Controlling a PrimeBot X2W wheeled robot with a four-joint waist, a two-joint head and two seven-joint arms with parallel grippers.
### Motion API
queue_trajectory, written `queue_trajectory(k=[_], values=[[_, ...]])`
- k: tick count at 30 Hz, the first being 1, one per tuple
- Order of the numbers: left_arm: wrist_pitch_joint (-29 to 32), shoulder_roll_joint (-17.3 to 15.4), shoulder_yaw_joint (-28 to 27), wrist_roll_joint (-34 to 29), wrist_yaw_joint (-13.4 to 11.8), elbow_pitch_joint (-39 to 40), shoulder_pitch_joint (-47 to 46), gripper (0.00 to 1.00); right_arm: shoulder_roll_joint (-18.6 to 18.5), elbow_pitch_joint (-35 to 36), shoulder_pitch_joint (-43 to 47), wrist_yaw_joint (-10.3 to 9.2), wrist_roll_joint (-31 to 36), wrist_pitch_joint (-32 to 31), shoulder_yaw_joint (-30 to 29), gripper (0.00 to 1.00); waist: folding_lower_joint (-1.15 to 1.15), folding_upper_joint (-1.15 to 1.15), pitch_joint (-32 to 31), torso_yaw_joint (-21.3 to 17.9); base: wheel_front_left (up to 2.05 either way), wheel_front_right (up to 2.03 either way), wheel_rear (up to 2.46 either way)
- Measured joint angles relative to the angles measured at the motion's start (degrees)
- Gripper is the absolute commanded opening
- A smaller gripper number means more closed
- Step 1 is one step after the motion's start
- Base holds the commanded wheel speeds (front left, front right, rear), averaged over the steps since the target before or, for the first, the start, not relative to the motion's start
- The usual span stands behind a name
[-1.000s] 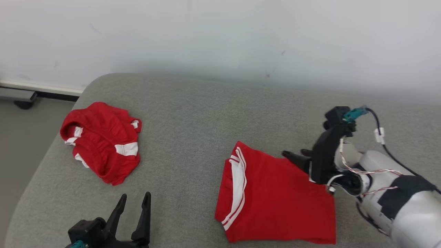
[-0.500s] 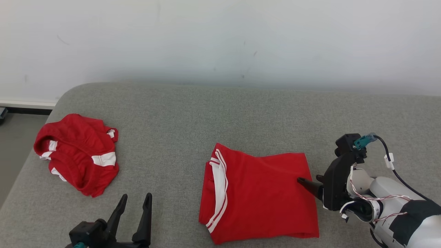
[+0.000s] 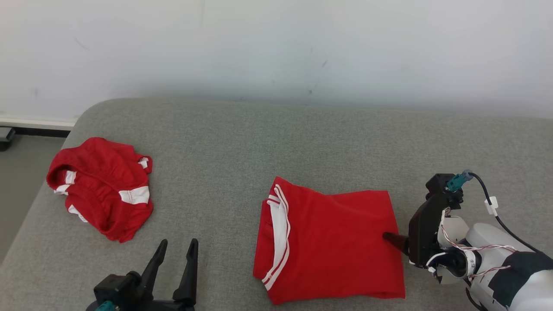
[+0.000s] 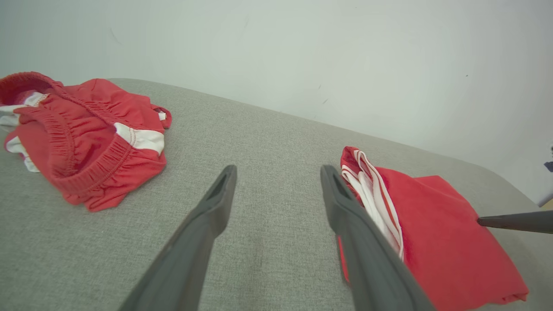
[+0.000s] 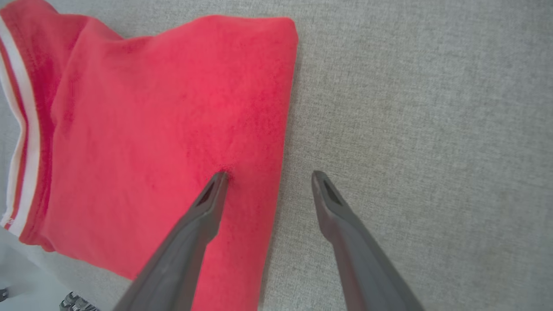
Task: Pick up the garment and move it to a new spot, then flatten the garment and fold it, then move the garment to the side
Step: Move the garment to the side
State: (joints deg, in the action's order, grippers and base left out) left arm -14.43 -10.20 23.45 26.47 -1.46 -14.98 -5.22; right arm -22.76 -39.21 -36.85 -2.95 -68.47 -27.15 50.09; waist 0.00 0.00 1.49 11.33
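A red garment [image 3: 332, 242] with white stripes lies folded flat on the grey cushion, right of centre. My right gripper [image 3: 395, 238] is open and low at the middle of its right edge. In the right wrist view the gripper [image 5: 268, 175] straddles that edge: one fingertip [image 5: 219, 178] presses on the red garment [image 5: 151, 129], the other rests on the bare grey fabric. My left gripper [image 3: 177, 252] stands open near the front edge, nothing between its fingers. From the left wrist, the open gripper [image 4: 276, 170] sits left of the garment [image 4: 436, 224].
A second red garment [image 3: 101, 188] with white panels lies crumpled at the cushion's left end, also seen as the crumpled garment [image 4: 82, 134]. The grey cushion [image 3: 242, 142] ends at a white wall behind. Floor [image 3: 17, 168] drops away at the far left.
My right gripper has come down from the folded garment's far right corner to the middle of its right edge. The head camera has shifted. The left gripper has moved a little to the right.
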Motion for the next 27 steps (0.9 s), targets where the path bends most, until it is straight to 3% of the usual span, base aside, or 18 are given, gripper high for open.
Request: queue_trajectory(k=[9,16,17,18,20,27], values=[[0.0,1.19,0.46,-0.32,0.48,-0.08,-1.28,1.0,2.46,-3.85,-2.69,-2.1,-0.51,-3.22,0.25,1.0,0.0,0.0,1.12,2.11,0.0,0.0,0.0],[0.0,1.57,0.09,-0.31,0.49,-0.33,-1.67,1.0,2.48,-6.76,-4.81,-2.63,0.98,-6.27,2.14,1.0,0.0,0.0,2.28,3.7,0.0,0.0,0.0],[0.0,1.58,-0.09,-0.31,0.49,-0.43,-1.74,1.0,2.57,-7.06,-5.02,-2.65,0.98,-6.69,2.16,0.96,0.0,0.0,2.46,3.83,0.0,0.0,0.0],[0.0,1.59,-0.21,-0.31,0.49,-0.55,-1.87,1.0,2.68,-7.33,-5.09,-2.66,0.98,-6.98,2.26,0.78,0.0,0.0,2.59,3.96,0.0,0.0,0.0],[0.0,1.62,-0.42,-0.31,0.48,-0.65,-1.92,1.0,2.83,-7.61,-5.37,-2.67,0.98,-7.56,2.41,0.0,0.0,0.0,2.79,4.09,0.0,0.0,0.0],[0.0,1.68,-1.44,-0.3,0.47,-0.77,-2.04,1.0,4.17,-8.56,-6.05,-2.59,0.37,-8.23,2.1,0.0,0.0,0.0,2.96,3.67,0.0,0.0,0.0]])
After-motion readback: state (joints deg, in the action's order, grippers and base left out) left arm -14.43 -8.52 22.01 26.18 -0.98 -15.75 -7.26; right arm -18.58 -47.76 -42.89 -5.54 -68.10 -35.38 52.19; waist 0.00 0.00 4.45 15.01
